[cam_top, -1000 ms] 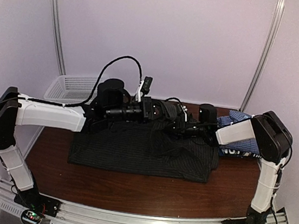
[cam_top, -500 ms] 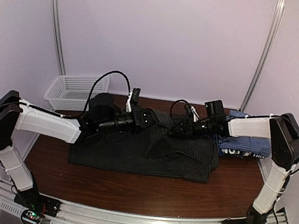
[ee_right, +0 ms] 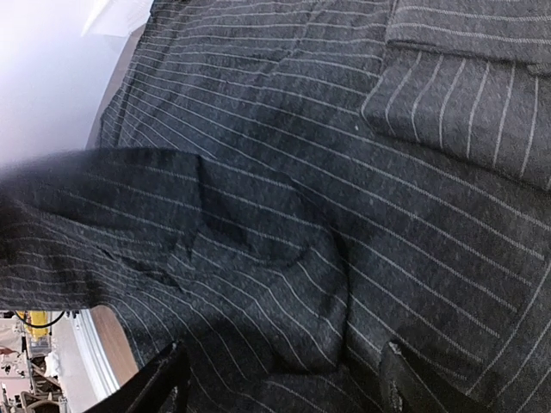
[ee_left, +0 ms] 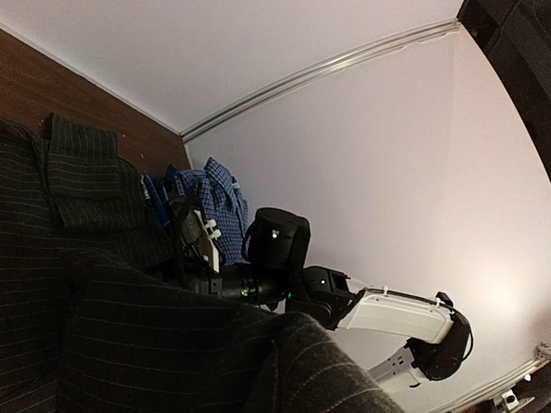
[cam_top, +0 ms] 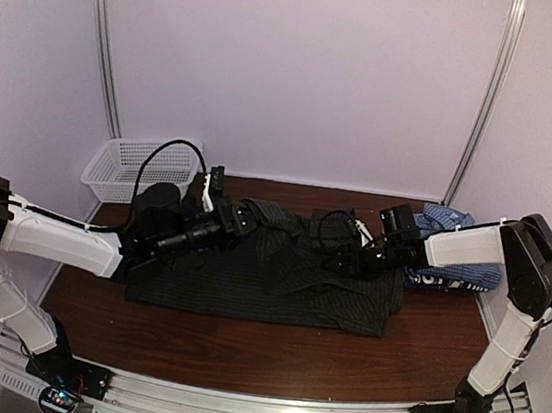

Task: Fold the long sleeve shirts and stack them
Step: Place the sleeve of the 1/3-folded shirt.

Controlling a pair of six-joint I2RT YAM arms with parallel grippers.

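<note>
The black pinstriped shirt lies spread across the middle of the table. My left gripper is at its back edge. In the left wrist view a hump of the cloth rises over the jaws and hides the fingers, so it looks pinched. My right gripper hovers low over the shirt's right half. In the right wrist view its fingers stand wide apart over wrinkled pinstriped cloth. It is open and holds nothing. Blue-white checked shirts lie piled at the right.
A white mesh basket stands at the back left corner. A navy cloth with white lettering lies under the checked pile. Bare brown table runs along the front. The right arm shows in the left wrist view.
Both arms have come down from the back. My left gripper has moved left and toward the front with the cloth. My right gripper has dropped lower over the shirt.
</note>
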